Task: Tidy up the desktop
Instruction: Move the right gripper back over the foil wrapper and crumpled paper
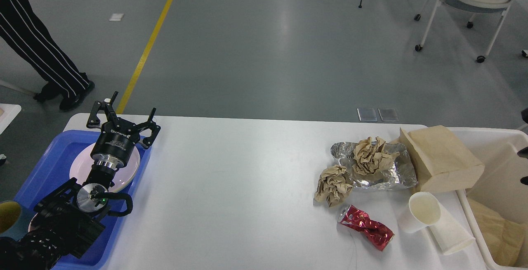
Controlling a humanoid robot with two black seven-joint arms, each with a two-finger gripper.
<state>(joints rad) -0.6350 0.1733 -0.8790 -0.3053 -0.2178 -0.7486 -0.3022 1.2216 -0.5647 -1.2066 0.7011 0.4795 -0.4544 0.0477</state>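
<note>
Spanning most of the lower head view, the white desktop (231, 187) is running out of frame at the bottom edge, and its left and right ends are lying under a blue plastic tray (49, 158) and an off-white bin (486, 142). The left gripper (123, 111) is hovering over the tray's far right corner with its jaws released, fingers (95, 113) splayed wide and grasping nothing; the arm behind it is covering part of a white plate (128, 166) sitting in the tray. A yellowish cup (8, 216) at the tray's near left is being cut off by the frame edge, so its shape is hard to make out. The right gripper is not showing; only small dark shapes are appearing at the right edge, too little to identify. On the right part of the desktop, a crumpled brown paper ball (371, 154) is lying on a crinkled foil sheet (396, 175), a second paper ball (333, 185) is touching the foil's near left edge, and a crushed red can (367, 226) is lying just in front. A white paper cup (437, 222) is lying on its side near the bin. A brown paper bag (441, 158) is leaning across the bin's rim, hiding the foil's right end. More brown paper (501, 228) inside the bin is cut off at the corner.
</note>
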